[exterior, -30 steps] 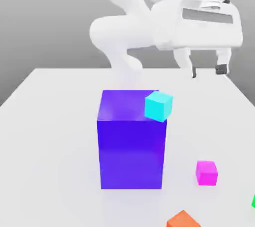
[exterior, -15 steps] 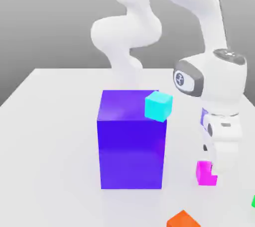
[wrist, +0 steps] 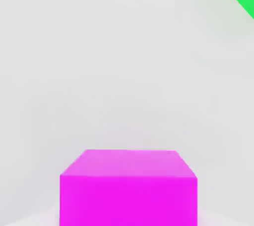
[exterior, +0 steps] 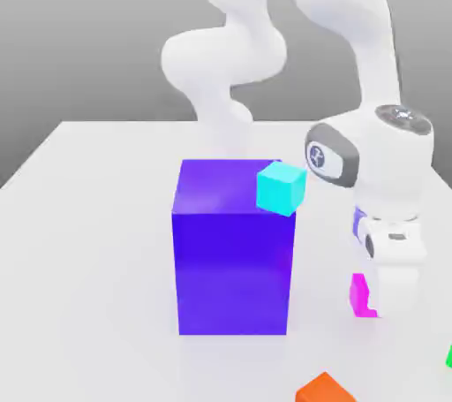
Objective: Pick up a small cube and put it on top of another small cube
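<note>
Shifted a touch from where it sat half a second ago, the magenta cube [exterior: 357, 296] has left its old spot on the counter [exterior: 97, 303], and the hand [exterior: 395, 246] has come down a little. From where I stand, the jaws look closed on the cube, narrowed to its width. In the exterior view it sits at about four o'clock from the big blue-purple block [exterior: 233, 272], well apart from it.

The lift is the step to come, I'd judge, and it wants a straight, unhurried rise with the cube kept level. Get it well up before any sideways travel. The cyan cube [exterior: 281, 189], by the block's one o'clock corner, and the orange cube [exterior: 325, 390], at seven o'clock from the held one, could both be knocked by a low swing. Which cube is to be the base, I can't tell. Whichever it is, centre above it, settle gently, then let go.
</note>
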Controlling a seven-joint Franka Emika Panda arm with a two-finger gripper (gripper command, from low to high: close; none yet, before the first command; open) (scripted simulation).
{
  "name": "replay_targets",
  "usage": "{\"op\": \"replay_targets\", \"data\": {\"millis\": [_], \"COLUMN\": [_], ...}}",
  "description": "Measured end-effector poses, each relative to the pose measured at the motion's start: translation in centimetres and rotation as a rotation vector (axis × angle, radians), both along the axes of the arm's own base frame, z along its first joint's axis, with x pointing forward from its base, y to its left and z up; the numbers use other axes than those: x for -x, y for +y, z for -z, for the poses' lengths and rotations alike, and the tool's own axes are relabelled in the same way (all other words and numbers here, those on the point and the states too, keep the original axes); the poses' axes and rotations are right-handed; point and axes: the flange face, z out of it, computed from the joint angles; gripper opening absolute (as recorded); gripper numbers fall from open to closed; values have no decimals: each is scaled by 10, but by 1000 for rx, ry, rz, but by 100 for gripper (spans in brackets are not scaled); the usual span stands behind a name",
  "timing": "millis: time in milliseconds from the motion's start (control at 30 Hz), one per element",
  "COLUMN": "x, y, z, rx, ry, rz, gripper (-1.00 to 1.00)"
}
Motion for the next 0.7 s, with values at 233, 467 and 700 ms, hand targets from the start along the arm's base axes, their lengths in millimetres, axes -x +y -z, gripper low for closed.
{"op": "replay_targets", "data": {"millis": [233, 467, 700], "x": [-46, -88, -92], "y": [57, 119, 126], "z": [-28, -53, -4], "rx": [0, -2, -1], "ry": [0, 1, 1], "rz": [17, 40, 42], "gripper": [-100, -100, 100]}}
